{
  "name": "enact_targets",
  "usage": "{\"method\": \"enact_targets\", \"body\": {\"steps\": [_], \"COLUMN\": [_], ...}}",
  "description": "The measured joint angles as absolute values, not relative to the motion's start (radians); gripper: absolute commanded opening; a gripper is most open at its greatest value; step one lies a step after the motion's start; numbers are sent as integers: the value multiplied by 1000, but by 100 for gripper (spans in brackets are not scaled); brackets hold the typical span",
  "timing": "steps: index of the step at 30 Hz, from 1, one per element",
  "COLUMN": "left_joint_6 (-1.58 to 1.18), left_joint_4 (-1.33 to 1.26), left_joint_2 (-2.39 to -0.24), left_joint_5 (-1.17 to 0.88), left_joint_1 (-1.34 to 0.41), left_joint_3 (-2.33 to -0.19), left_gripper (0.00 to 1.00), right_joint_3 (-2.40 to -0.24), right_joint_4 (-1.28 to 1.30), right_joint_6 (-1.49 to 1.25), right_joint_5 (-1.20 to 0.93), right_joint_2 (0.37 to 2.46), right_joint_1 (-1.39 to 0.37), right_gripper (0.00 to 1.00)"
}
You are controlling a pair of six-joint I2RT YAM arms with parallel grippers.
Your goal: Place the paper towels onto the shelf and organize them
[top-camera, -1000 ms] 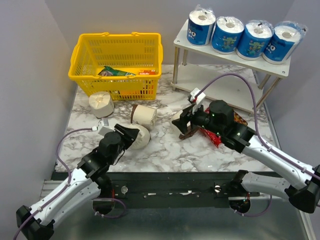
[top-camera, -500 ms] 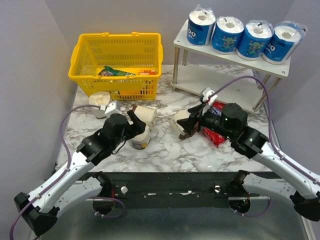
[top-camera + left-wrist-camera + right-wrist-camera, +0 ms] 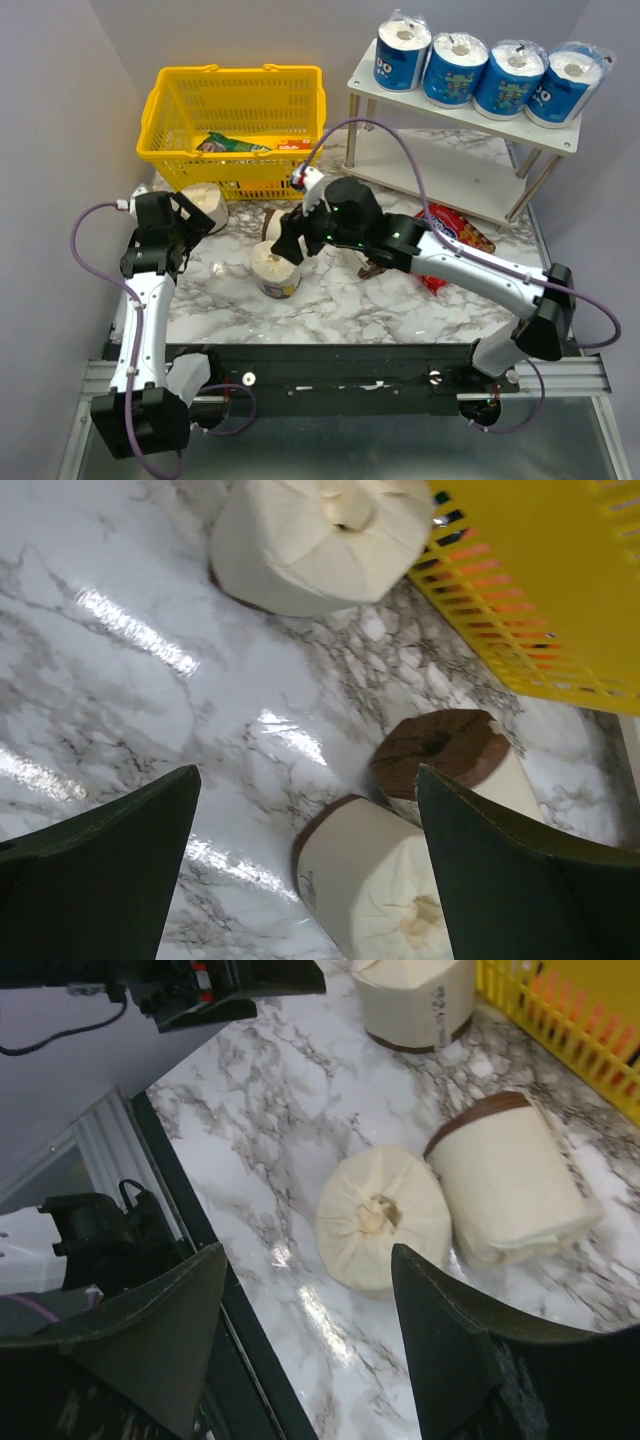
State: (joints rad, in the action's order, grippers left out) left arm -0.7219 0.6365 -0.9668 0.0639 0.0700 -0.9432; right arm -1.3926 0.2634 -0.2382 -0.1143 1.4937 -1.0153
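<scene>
Plainly, left hand and right hand gape empty over cream paper towels; blue wrappers' lettering is unreadable.

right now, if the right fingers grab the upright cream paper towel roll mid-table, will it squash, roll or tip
The upright cream paper towel roll probably squashes slightly: its wrap puckers softly on top. Standing on its flat end it likely won't roll, but a push could tip it onto the cream roll lying on its side close by.

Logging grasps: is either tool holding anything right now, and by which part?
Nothing. Both the left tool and right tool stand open and empty.
</scene>
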Motion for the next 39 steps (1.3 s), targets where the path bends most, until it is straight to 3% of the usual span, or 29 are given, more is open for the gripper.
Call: {"method": "enact_targets", "body": {"steps": [4,11,20,30,39], "left_joint_6": [-724,-747,-788,-797,-792], "left_joint_4": [616,606,596,627,657], "left_joint_2": [-945,-787,-546,-530,-525], "left_joint_5": [-20,-40,96,158,203], "left_joint_1": [207,245,248,248,247], "left_joint_3": [-789,-645,-647,-657,-714], "left_gripper": [99,99,99,99,99], "right_joint_3": [-1518,-1674,-1707,-1798,-1859], "right_joint_4": [294,400,465,511,583], "right_joint_6": [-265,-301,-314,-314,-313], "right_joint_5": [-108,-31,7,48,121], "right_joint_2": [1662,1883,1956,2059,2129], "right_joint_1": [-1068,-1101,-1107,-1112,-1126], "right_gripper": [75,76,75,75,66]}}
